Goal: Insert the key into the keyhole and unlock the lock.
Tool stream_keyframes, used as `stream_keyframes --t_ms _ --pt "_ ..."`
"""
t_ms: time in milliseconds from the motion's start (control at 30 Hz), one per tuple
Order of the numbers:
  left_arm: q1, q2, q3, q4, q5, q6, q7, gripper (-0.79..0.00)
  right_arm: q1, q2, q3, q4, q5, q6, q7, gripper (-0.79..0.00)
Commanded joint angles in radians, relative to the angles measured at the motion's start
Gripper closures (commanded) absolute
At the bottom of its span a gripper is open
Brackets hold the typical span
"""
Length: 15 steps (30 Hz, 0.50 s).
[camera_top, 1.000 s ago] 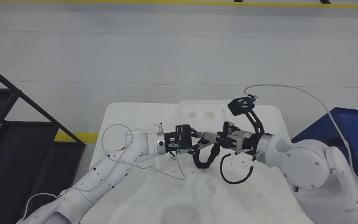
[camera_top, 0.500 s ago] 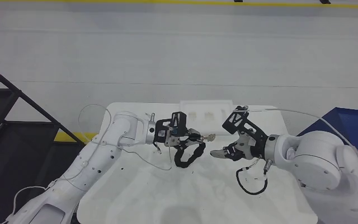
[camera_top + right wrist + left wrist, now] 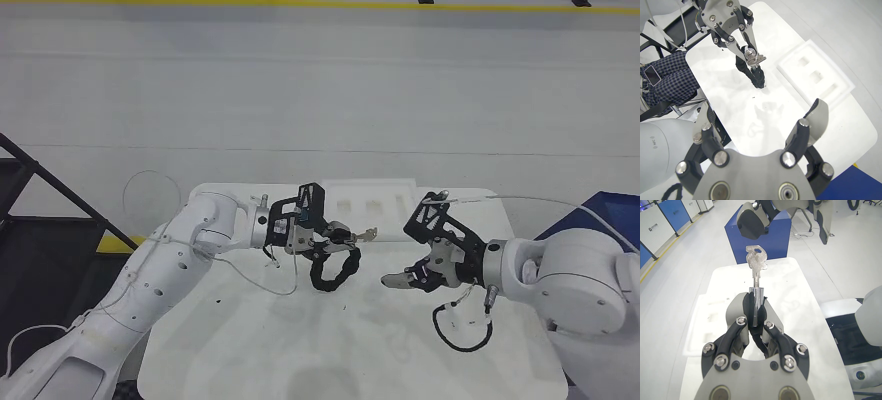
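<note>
My left gripper [image 3: 333, 240] is shut on the lock's chrome cylinder [image 3: 757, 303] and holds it above the white table [image 3: 300, 350]. The lock's black cable loop [image 3: 336, 270] hangs below it. The silver key [image 3: 756, 258] stands in the keyhole with its bow sticking out toward the other arm. In the right wrist view the key [image 3: 756, 59] lies across the cylinder's face [image 3: 749, 53], between the left gripper's fingertips [image 3: 748, 50]. My right gripper [image 3: 400, 279] is open, holds nothing, and hovers a short gap away from the key.
A white foam tray [image 3: 370, 197] with rectangular pockets lies at the table's far edge. A blue box [image 3: 600, 225] stands off the table's right side and a black rack [image 3: 40, 260] off its left. Black crumbs [image 3: 753, 97] dot the table under the lock.
The right gripper, which was at the key a second ago, has opened wider and drawn back to the right. The left arm has carried the lock, key still in it, slightly left.
</note>
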<state>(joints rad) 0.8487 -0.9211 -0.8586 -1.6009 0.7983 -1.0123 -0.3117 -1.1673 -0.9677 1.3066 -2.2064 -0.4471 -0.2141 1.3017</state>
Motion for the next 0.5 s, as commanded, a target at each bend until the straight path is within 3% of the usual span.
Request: stream_keyframes --t_ms 0,167,467 --pt "-0.005 0.0 0.015 0.001 -0.011 0.0 -0.01 0.0 -0.014 0.0 -0.008 0.011 0.022 -0.051 -0.04 -0.785" --pt "-0.027 -0.002 0.048 0.013 -0.018 0.0 -0.033 0.0 0.021 0.007 -0.053 0.061 0.028 -0.319 -0.032 -0.785" --pt "-0.028 -0.002 0.072 0.018 -0.012 0.0 -0.022 0.0 0.112 0.034 -0.2 0.055 -0.161 -0.454 -0.149 -0.785"
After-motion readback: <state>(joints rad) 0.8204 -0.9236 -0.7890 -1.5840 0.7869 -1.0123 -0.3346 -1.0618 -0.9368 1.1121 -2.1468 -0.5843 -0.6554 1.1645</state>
